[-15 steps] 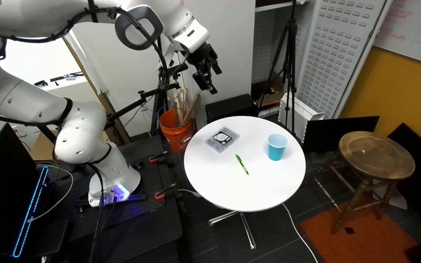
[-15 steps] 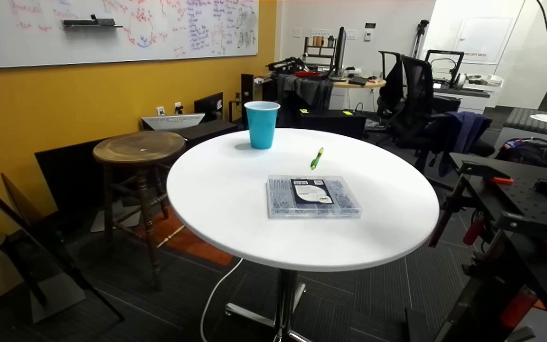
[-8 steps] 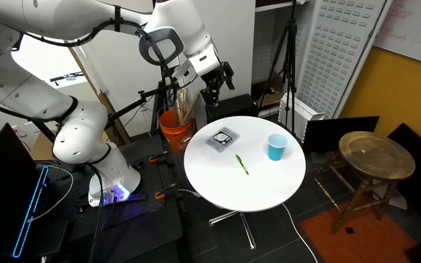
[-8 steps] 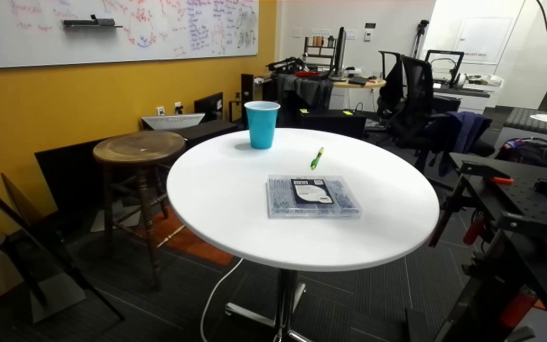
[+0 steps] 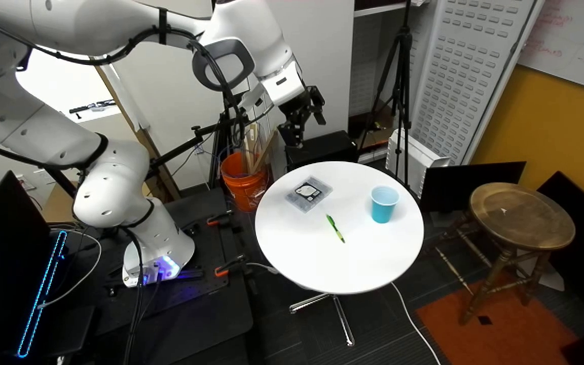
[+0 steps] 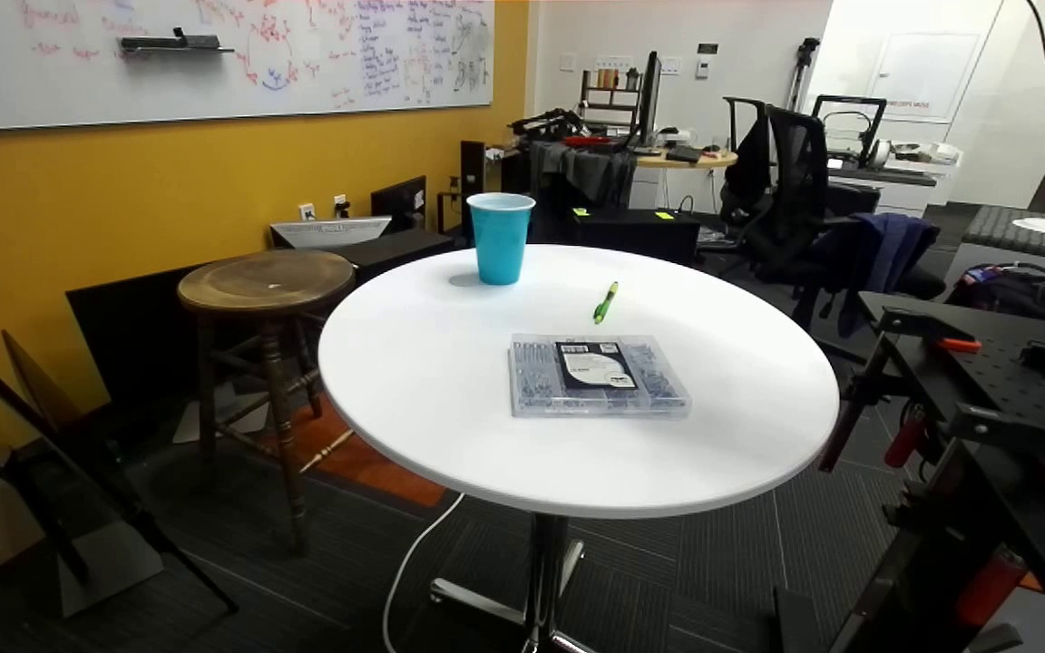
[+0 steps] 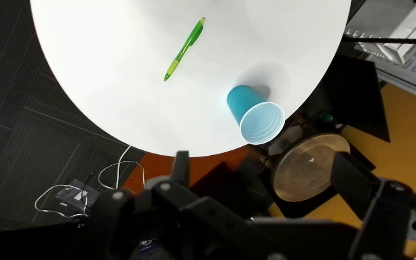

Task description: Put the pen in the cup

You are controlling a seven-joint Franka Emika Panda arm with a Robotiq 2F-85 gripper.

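Green ballpoint pen (image 7: 183,49), left of the cup (image 7: 253,112) in wrist view, seems light (perhaps slick): pinch mid-barrel; gripper (image 7: 261,159) spread, empty.

Gripper (image 5: 306,130) now sits lower in an exterior view, closer to the white table (image 5: 297,243) than a second ago, angle turned; arm (image 5: 259,38) shifted toward table too.

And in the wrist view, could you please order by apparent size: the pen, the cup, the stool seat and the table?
Largest to smallest by visible area:
1. Table, partly cut off
2. Stool seat
3. Cup
4. Pen
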